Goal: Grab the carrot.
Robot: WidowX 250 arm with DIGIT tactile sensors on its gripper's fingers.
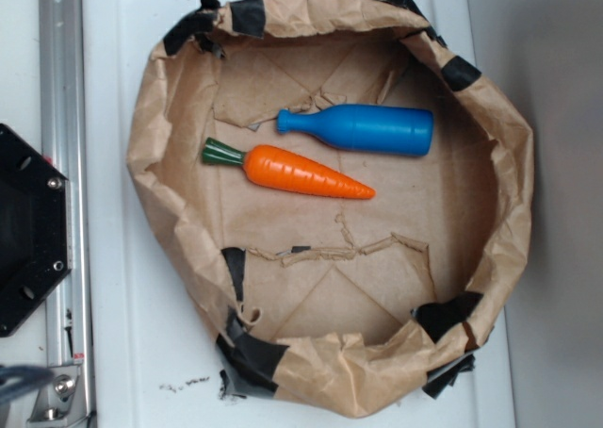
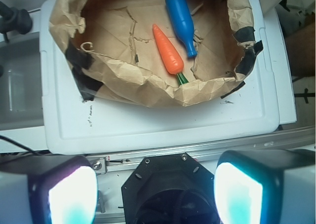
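Lay on the floor of a brown paper nest (image 1: 170, 178), near its middle: carrot (image 1: 306, 174), glossy orange, on its side, green stem stub toward the nest's rim and tip pointing inward. Lay just beside it, almost parallel: blue bottle (image 1: 363, 129), neck close to the carrot's stem end, body slightly apart from the orange flank; touching or not, could not tell. Rose all round both toys: crumpled paper wall, patched with black tape (image 1: 247, 16), torn seams running across the floor. Nothing rested on top of the carrot. Carried the nest: white tabletop (image 1: 118, 353), with a black hexagonal base (image 1: 28, 230) and a metal rail (image 1: 61, 70) along one edge. Stood released, well back from the nest and over the base in the wrist view: pincer (image 2: 155, 192), pads (image 2: 74, 194) spread wide, empty.
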